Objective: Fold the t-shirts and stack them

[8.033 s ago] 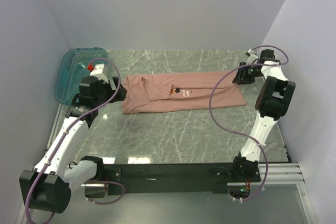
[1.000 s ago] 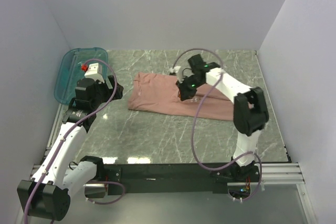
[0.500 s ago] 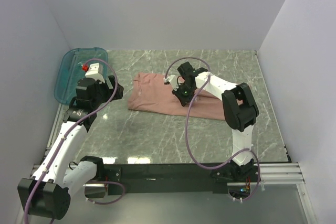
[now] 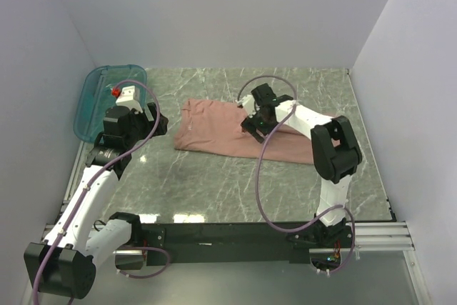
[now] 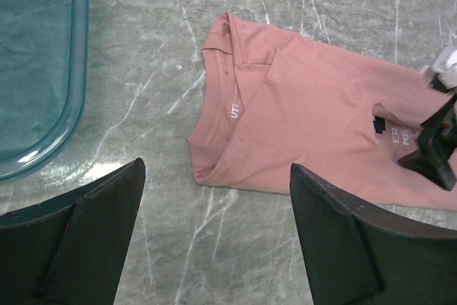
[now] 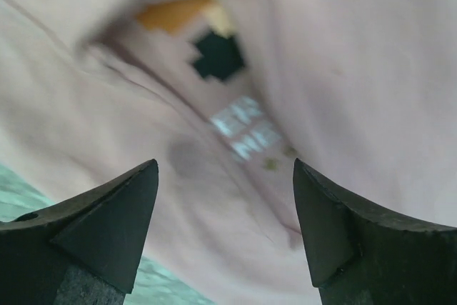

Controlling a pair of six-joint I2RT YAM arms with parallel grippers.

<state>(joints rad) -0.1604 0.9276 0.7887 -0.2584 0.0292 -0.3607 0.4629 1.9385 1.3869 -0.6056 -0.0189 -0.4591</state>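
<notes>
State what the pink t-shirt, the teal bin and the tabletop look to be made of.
T-shirt: soft matte knit, likely cotton; it creases and folds limply.
Teal bin: translucent glossy plastic; veins show through.
Tabletop: grey-green marble pattern with white veins, slightly glossy; real stone or laminate, cannot tell.

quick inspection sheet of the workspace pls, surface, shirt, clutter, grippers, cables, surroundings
surface: grey marbled table, no spills or marks seen
job's things: one pink t-shirt lying flat, folded lengthwise into a long strip, collar end toward the left arm, print partly tucked in a fold; not yet a compact fold
clutter: teal bin at the far left corner, apart from the shirt
grippers: left gripper open, holding nothing, over bare table near the collar; right gripper open, holding nothing, over the print
cables: purple cables loop off both arms; the right one hangs across the shirt's near edge
surroundings: plain walls on three sides, nothing else seen
</notes>
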